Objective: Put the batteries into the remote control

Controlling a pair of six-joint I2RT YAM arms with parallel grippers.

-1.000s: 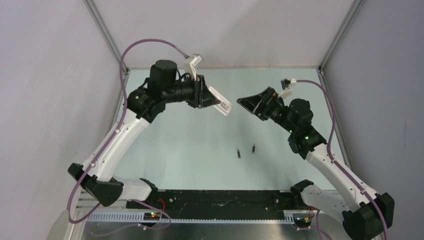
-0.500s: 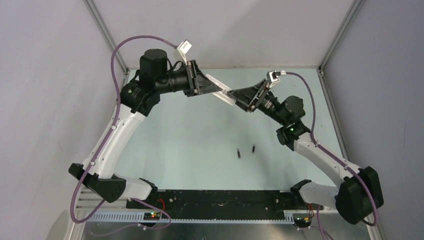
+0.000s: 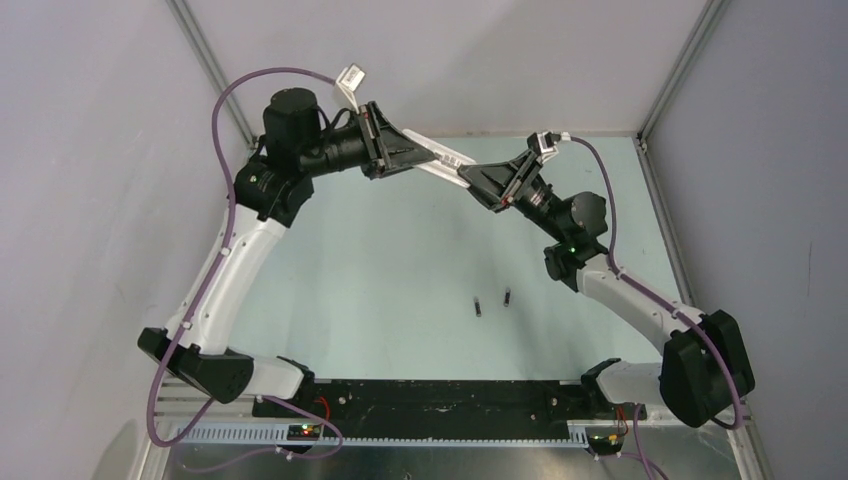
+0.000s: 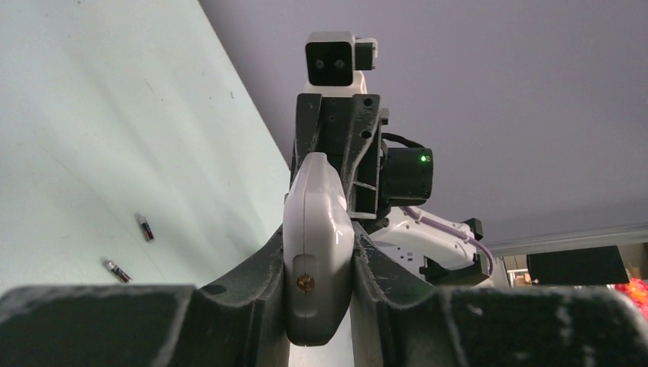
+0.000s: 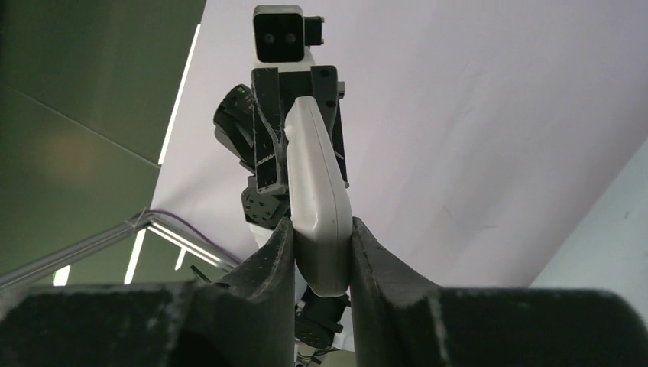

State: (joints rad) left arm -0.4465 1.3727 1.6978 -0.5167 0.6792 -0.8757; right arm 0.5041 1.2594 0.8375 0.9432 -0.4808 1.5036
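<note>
The white remote control [image 3: 446, 161] hangs in the air over the back of the table, held at both ends. My left gripper [image 3: 418, 157] is shut on one end; the left wrist view shows the remote control [image 4: 317, 229] edge-on, pinched between both fingers [image 4: 256, 267]. My right gripper [image 3: 480, 181] is shut on the other end, and its wrist view shows the remote control [image 5: 317, 191] squeezed between its fingers [image 5: 374, 260]. Two small dark batteries [image 3: 478, 307] [image 3: 507, 297] lie apart on the table, also seen as batteries [image 4: 145, 228] [image 4: 116, 269] below the left gripper.
The pale green table [image 3: 380, 270] is boxed in by grey walls and metal corner posts [image 3: 210, 60]. Purple cables [image 3: 232, 150] loop above each arm. A black base rail [image 3: 440, 395] runs along the near edge.
The right arm swung left and back to meet the remote, and its jaws went from open to shut on the free end. The left arm lifted the remote toward the back.
</note>
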